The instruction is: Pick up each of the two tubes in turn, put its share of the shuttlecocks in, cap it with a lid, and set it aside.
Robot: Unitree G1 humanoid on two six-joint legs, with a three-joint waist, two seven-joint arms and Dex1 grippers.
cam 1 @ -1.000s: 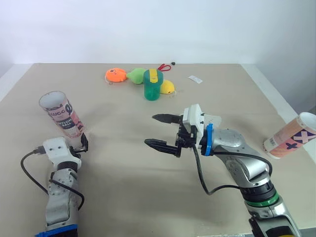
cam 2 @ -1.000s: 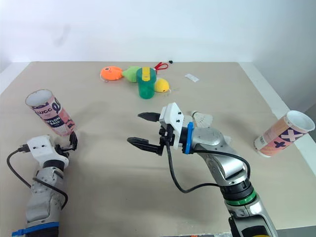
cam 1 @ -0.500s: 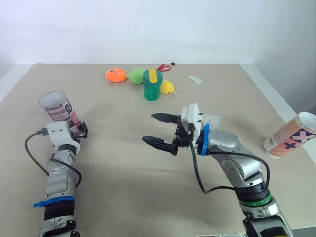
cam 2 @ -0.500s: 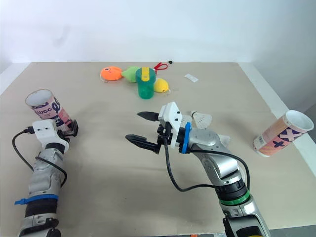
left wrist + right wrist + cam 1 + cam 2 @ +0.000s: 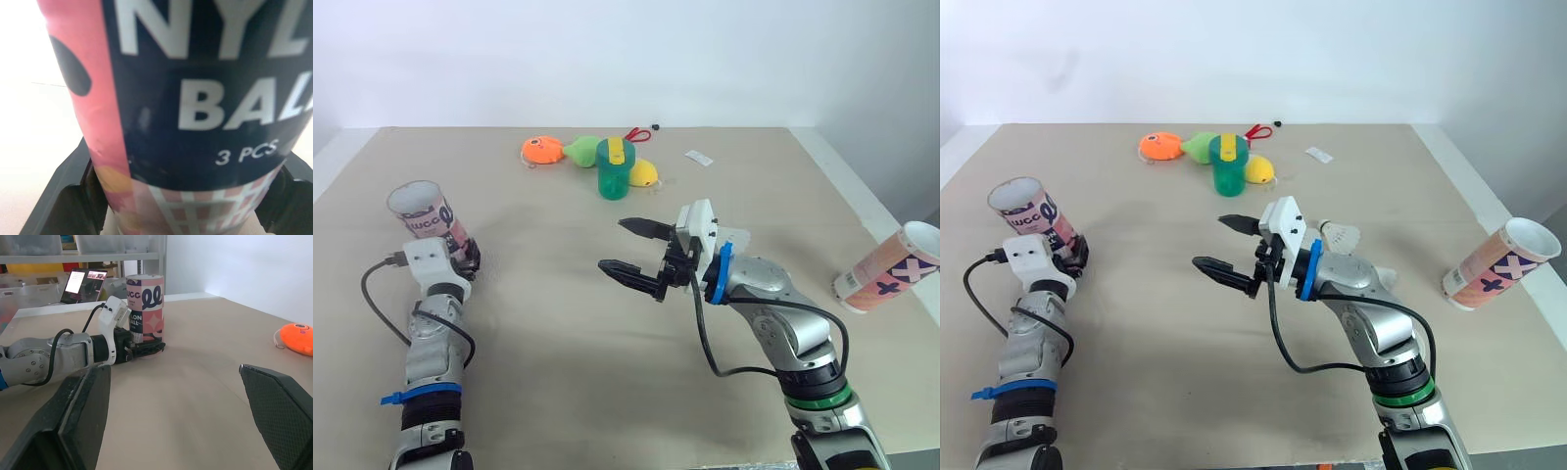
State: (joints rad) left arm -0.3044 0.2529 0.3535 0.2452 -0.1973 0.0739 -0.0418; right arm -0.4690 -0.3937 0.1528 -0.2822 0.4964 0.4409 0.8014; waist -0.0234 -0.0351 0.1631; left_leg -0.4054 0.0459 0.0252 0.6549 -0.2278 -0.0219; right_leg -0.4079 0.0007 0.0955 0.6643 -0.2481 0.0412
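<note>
Grip at the foot comes first: the left gripper (image 5: 470, 259) sits low on the table (image 5: 558, 343) with its fingers (image 5: 63, 196) lying against both sides of the base of the left tube (image 5: 429, 220). It pinches the pink and navy tube, which stands open end up, apparently so the tube can be lifted and held steady for filling. Toward the middle, the right gripper (image 5: 612, 244) hovers above the table with its fingers (image 5: 641, 228) spread wide and nothing between them. That looks like readiness to fetch a shuttlecock. One white shuttlecock (image 5: 1342, 235) lies just behind its wrist. The right tube (image 5: 886, 266) leans at the table's right edge, well apart from both grippers and untouched. Farthest off are a green cup (image 5: 616, 168) among soft toys (image 5: 543, 150), with red scissors (image 5: 639, 134) behind.
</note>
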